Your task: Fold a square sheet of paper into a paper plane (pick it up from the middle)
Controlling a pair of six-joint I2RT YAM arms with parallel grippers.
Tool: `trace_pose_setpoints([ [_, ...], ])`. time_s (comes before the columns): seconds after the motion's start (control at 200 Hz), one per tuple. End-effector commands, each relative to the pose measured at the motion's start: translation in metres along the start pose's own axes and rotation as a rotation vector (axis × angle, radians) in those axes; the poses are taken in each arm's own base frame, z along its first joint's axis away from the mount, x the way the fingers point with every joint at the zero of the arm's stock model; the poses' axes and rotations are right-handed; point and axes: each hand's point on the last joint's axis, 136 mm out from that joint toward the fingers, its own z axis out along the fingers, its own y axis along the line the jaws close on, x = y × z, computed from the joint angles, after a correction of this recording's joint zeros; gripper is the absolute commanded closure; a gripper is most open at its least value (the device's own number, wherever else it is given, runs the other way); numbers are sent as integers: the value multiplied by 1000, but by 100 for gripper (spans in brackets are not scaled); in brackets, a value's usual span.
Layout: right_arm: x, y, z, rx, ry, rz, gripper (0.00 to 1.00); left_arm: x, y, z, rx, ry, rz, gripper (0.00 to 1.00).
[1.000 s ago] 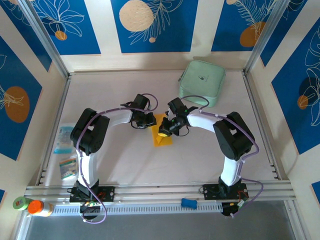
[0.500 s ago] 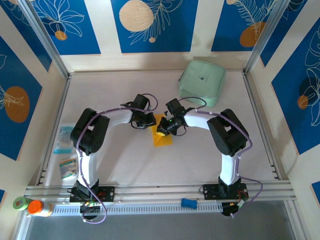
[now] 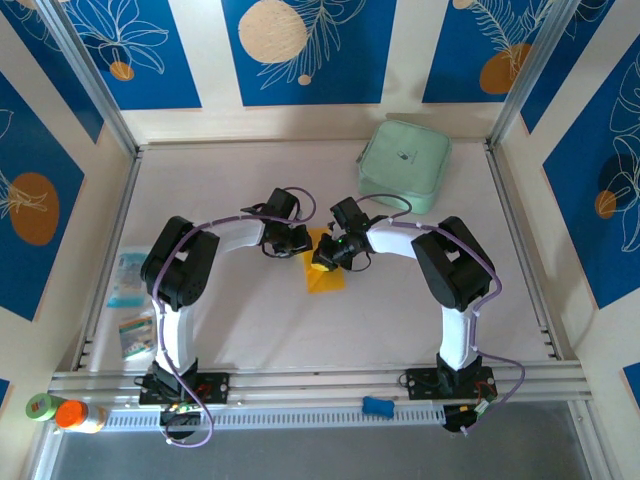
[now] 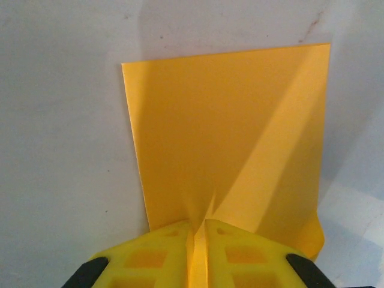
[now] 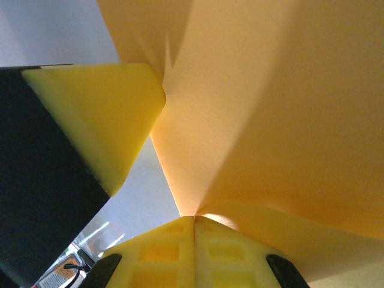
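**Pinching 1 orange sheet from both sides, mid-table**

Starting at the far left: an orange-capped bottle (image 3: 75,415) sits off the near-left corner, and 2 printed packets (image 3: 130,300) lie by the left edge of the table (image 3: 250,330), well apart from the action.

Moving in, the left gripper (image 3: 298,243) is clamped down to a sliver on the square sheet of paper (image 3: 326,272). Its wrist cam makes that pretty clear: the yellow fingers (image 4: 162,252) meet with just the paper's near edge between them, and the sheet (image 4: 228,132) fans away over the grey tabletop with a diagonal band of shade across it.

The paper sits in the middle of the table, right between the 2 grippers. It looks narrower than square from above; can't tell how much of it is lifted.

Next, the right gripper (image 3: 325,258) is closed tight too, and its own cam shows the sheet (image 5: 270,120) running down into the seam of its fingers (image 5: 162,246), so it's holding the paper as well.

Far right and further back, the mint-green case (image 3: 404,165) sits well apart from the sheet.
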Motion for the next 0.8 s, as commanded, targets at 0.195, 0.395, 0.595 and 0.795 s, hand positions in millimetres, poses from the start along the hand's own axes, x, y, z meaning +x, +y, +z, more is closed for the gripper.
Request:
trace_pose_setpoints([
  [0.195, -4, 6, 8, -6, 4, 5, 100, 11, 13, 6, -38, 36, -28, 85],
  [0.395, -5, 3, 11, 1, 8, 11, 100, 11, 13, 6, -37, 35, -30, 85],
  [0.595, -5, -1, 12, 18, 0, 19, 100, 11, 14, 6, -38, 35, -35, 85],
  [0.795, -7, -4, 13, 27, -9, 35, 100, 13, 15, 7, -39, 37, -39, 85],
])
